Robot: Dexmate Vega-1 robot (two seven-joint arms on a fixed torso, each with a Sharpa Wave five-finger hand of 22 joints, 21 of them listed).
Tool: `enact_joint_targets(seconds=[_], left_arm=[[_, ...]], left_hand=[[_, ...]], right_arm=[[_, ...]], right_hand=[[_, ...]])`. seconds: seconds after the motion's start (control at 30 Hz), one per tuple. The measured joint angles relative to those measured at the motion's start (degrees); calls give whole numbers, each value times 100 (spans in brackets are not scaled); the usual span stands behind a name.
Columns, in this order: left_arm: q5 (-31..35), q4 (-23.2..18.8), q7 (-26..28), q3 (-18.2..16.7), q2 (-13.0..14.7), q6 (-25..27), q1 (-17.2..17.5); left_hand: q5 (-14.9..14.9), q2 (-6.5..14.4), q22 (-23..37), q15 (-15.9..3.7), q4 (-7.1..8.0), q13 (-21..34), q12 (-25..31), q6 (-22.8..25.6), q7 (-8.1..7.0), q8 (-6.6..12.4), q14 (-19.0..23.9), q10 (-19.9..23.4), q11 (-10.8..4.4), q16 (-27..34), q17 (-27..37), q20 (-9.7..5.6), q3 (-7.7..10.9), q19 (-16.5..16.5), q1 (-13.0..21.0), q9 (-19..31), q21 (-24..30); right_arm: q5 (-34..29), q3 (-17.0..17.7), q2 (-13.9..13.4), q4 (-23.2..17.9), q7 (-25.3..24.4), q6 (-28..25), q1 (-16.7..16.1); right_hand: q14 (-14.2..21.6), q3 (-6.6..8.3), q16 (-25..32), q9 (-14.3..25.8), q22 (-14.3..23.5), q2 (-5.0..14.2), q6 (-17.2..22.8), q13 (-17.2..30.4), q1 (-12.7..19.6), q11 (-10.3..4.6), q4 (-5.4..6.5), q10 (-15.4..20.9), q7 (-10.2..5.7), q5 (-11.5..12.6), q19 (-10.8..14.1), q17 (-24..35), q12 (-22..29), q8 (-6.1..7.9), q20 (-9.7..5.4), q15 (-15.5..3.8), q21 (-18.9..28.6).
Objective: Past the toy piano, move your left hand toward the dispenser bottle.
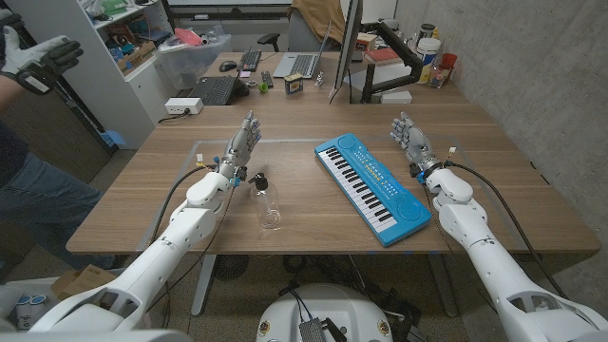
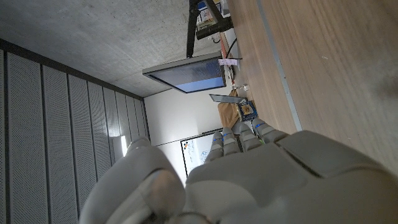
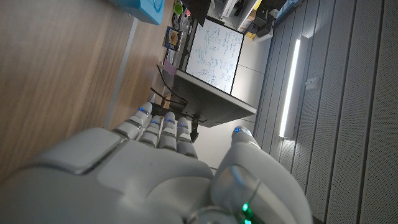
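Left hand: your left hand (image 1: 241, 147) is held on its edge above the desk (image 1: 304, 214), fingers (image 1: 249, 128) straight forward and spread, holding nothing. From the left wrist view you see the back of the hand (image 2: 267, 180) with the fingertips pointing toward a monitor (image 2: 186, 73).

Right hand: right hand (image 1: 412, 142) is the same deal, in the air on the far side of the keyboard, fingers released and apart, nothing in them. Same from its wrist cam (image 3: 155, 168).

Dispenser bottle: the clear dispenser bottle (image 1: 266, 201) stands upright, black pump on top, just beside your left wrist.

Toy piano: blue toy piano (image 1: 372, 186) sits diagonally between the bottle and your right hand.

Background: a person (image 1: 28, 180) stands at the left edge, and a laptop (image 1: 218, 90) sits on the far desk.
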Motion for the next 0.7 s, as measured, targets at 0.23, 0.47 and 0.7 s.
enact_joint_targets(seconds=[0.23, 0.47, 0.7], left_arm=[[55, -19, -23, -66, -35, 49, 22], [127, -68, -30, -107, -47, 93, 45], [194, -107, -23, -126, -49, 129, 59]], left_hand=[[0, 12, 0, -3, 23, 0, 0, 0, 0, 0, -2, 0, 0, 0, 0, -21, -24, -21, 12, 0, 0], [0, 12, -1, -19, 24, -1, 0, 0, 0, 0, -19, 0, 0, 0, 0, -21, -24, -21, 12, -1, 0], [0, 12, -1, 0, 23, -1, 0, 0, -1, 0, -38, -22, -23, 0, -1, 10, -24, -52, 12, -1, 0]], right_arm=[[-269, 236, 211, 23, 179, -77, 1], [-452, 467, 404, 54, 316, -103, 21], [-534, 643, 533, 74, 387, -104, 38]], right_hand=[[0, 0, 0, 0, 0, 0, 0, 0, 0, 0, 0, 0, 0, 0, 0, 0, 0, 0, 0, 0, 0], [0, 0, 0, -1, -1, 0, 0, -1, 0, 0, 0, -1, 0, 0, -1, -1, 0, 0, 0, -1, 0], [0, -1, 0, -1, -1, 0, 0, -1, 0, -1, 0, -1, 0, 0, -1, -1, 0, 0, 0, -1, -27]])
